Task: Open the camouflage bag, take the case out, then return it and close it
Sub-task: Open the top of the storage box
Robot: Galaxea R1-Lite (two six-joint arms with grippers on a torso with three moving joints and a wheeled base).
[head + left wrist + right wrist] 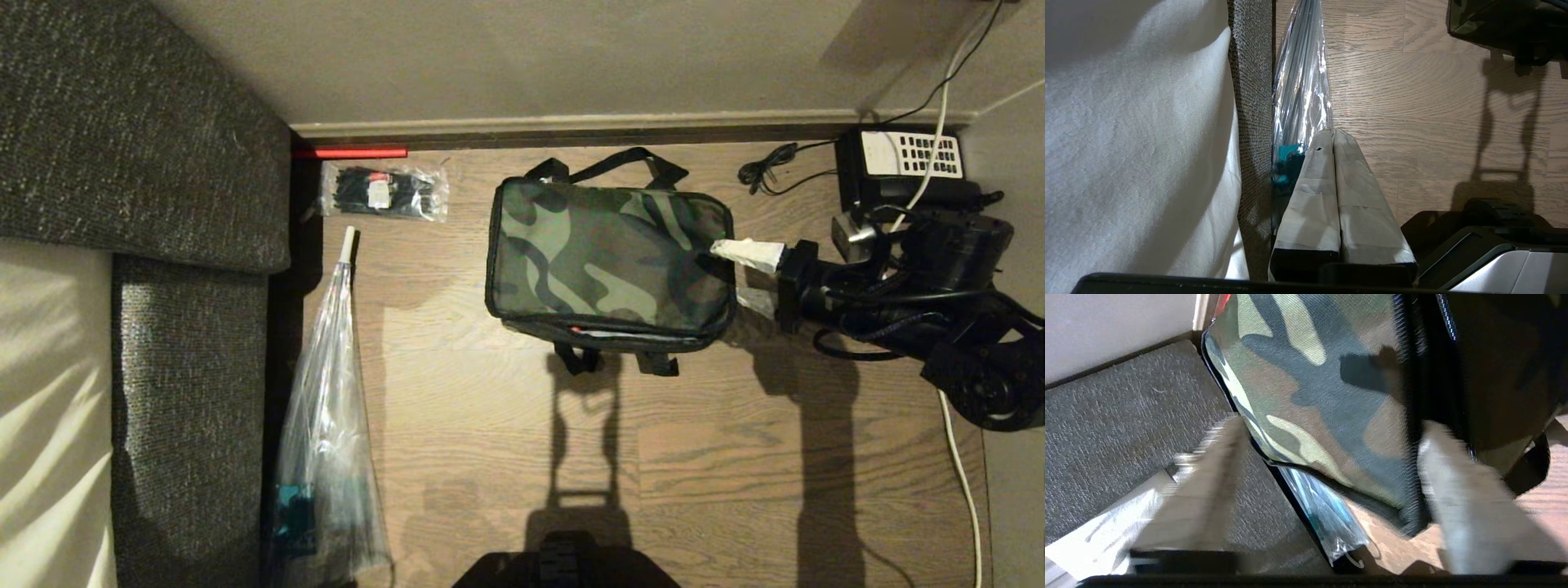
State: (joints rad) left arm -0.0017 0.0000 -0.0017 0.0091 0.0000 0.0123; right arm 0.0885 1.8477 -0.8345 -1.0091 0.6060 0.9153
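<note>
- Right gripper (744, 278) at camouflage bag (608, 257) end, fingers apart, grasping nothing
- advice: find ring pull first; track zipper line slowly
- left gripper (1333, 132) parked, clenched

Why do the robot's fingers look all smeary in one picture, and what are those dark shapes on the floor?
In the right wrist view the right end effector is smeared by motion blur beside the camouflage bag. In the head view, light throws long dark shadows of the robot's body and the arm across the wooden floor. In the left wrist view the clear plastic glints with glare.
</note>
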